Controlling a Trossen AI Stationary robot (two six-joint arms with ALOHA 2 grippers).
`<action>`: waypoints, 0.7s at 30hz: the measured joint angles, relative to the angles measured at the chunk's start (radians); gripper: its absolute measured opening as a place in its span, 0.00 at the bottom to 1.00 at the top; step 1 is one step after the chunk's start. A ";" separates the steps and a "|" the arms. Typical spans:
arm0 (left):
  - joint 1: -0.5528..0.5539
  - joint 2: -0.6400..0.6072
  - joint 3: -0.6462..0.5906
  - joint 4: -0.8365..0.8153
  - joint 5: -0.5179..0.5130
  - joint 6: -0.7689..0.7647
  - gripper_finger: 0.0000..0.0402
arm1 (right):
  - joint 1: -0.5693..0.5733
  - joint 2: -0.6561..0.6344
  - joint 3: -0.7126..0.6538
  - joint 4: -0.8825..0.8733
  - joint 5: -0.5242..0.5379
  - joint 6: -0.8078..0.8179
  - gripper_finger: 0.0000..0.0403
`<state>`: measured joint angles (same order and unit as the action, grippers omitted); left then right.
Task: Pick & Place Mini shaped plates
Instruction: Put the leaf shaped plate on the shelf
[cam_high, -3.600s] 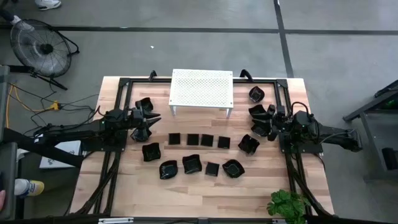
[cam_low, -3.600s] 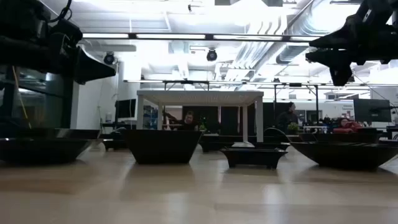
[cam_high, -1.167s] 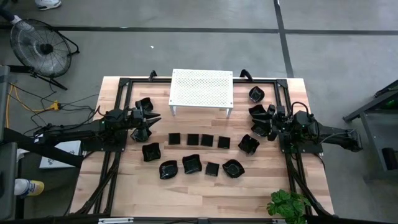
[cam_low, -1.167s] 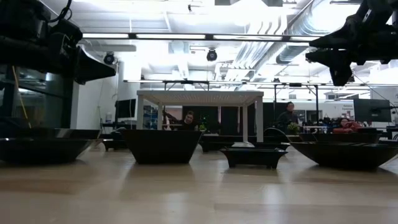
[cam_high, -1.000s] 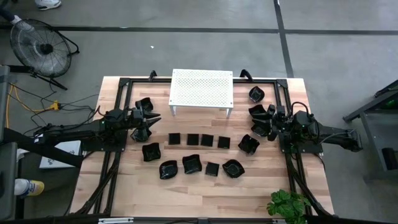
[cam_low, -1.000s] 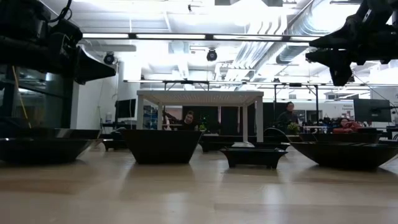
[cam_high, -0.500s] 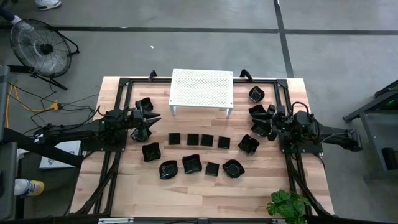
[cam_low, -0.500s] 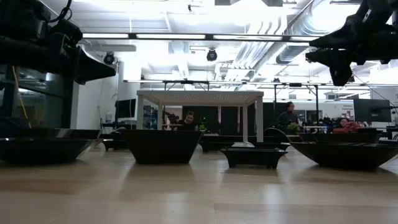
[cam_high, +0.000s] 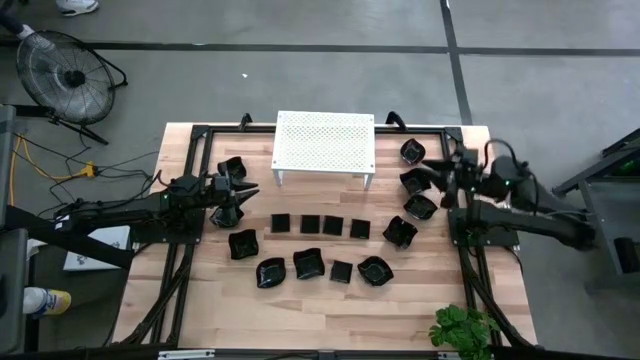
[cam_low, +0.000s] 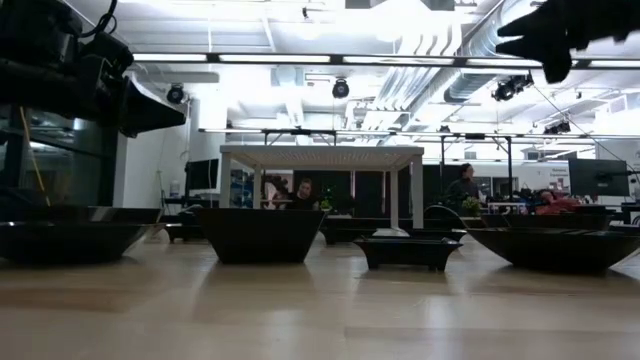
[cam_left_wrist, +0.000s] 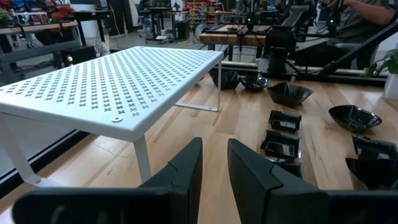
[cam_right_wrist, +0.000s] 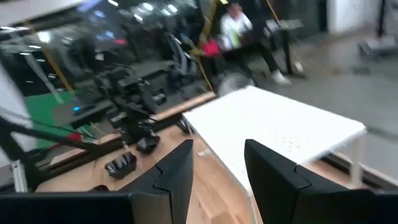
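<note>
Many mini shaped plates (black), between empty pincers

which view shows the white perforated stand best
The high view: the whole white stand shows from above. The left wrist view gives its hole pattern and three legs, the low view only its edge and legs, the right wrist view a blur.

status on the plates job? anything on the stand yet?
Nothing placed: the white stand has a bare top. All the black plates sit on the table, a row and a few more in front of the stand, a cluster by each arm. Both claws are empty: right claw open above its cluster, left claw beside its own. Every plate remains.
</note>
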<state>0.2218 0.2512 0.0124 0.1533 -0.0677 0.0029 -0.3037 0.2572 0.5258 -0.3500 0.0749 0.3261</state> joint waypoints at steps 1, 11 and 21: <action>0.000 0.000 0.000 0.000 0.000 0.000 0.18 | -0.015 0.034 0.049 -0.049 -0.007 0.022 0.34; 0.000 0.000 0.000 0.000 0.000 0.000 0.18 | -0.160 0.439 0.525 -0.396 -0.087 -0.017 0.34; 0.000 0.000 0.000 0.001 0.000 0.000 0.18 | -0.370 0.800 0.799 -0.650 0.075 0.061 0.34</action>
<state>0.2218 0.2512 0.0124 0.1539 -0.0677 0.0029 -0.6741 1.0569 1.3253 -1.0005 0.1496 0.3869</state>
